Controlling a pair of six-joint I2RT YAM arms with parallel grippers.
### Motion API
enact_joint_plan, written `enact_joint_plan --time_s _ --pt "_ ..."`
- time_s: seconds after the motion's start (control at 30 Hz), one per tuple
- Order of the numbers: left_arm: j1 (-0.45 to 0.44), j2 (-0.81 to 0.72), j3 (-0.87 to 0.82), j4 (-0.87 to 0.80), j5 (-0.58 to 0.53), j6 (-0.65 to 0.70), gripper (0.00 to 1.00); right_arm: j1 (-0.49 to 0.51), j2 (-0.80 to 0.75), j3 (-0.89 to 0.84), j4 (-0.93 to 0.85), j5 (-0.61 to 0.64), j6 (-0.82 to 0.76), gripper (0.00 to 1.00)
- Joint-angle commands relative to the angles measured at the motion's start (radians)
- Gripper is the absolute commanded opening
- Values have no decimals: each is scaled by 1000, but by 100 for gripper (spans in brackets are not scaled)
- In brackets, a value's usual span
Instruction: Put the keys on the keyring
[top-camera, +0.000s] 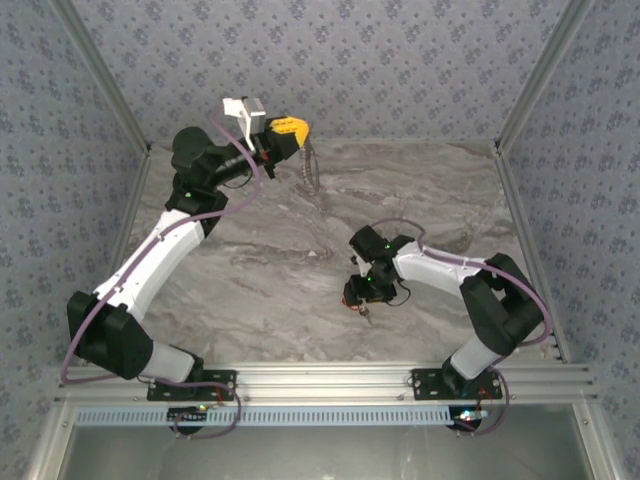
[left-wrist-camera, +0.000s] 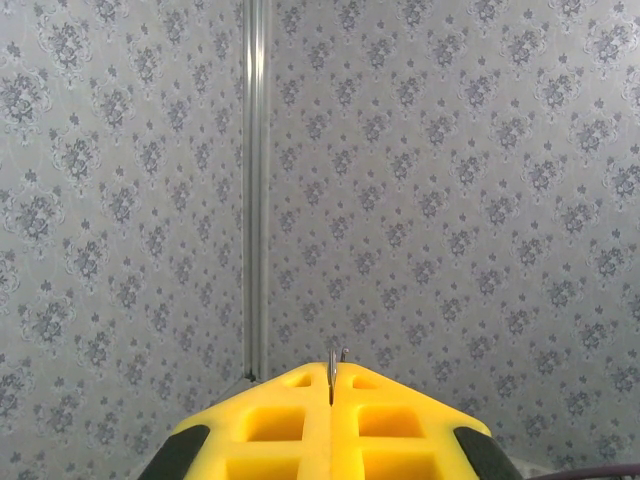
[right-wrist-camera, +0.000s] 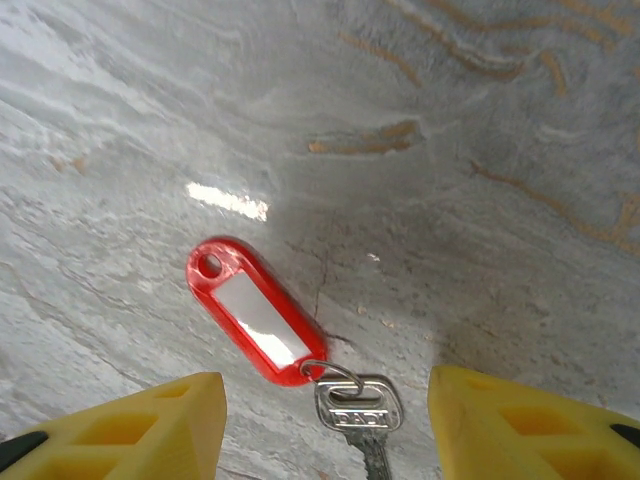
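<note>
Right pincer (right-wrist-camera: 325, 388) apart, straddling red-tagged key (right-wrist-camera: 255, 312) flat on table (right-wrist-camera: 480, 130), open marble around; left pincer (left-wrist-camera: 332, 376) clamped on keyring (top-camera: 313, 165).

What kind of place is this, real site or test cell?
Most likely a lab test cell: wallpaper panels in aluminium framing enclose a marble-look table, with a left arm and right arm bolted to a rail at its near edge.

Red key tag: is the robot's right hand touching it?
Apart. The right wrist view shows bare table between the red key tag and both yellow fingers of the open right hand.
</note>
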Motion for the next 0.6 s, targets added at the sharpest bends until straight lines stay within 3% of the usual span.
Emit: enact_joint_plan --time_s 0.0,0.37,0.57 --pt "7 -9 28 57 -8 -13 0 15 19 5 -54 76 -28 58" --pt "9 -12 24 61 -19 -16 0 82 93 57 -69 144 -78 54" --pt "10 -13 27 60 -23 -15 0 86 101 47 -67 136 -71 34"
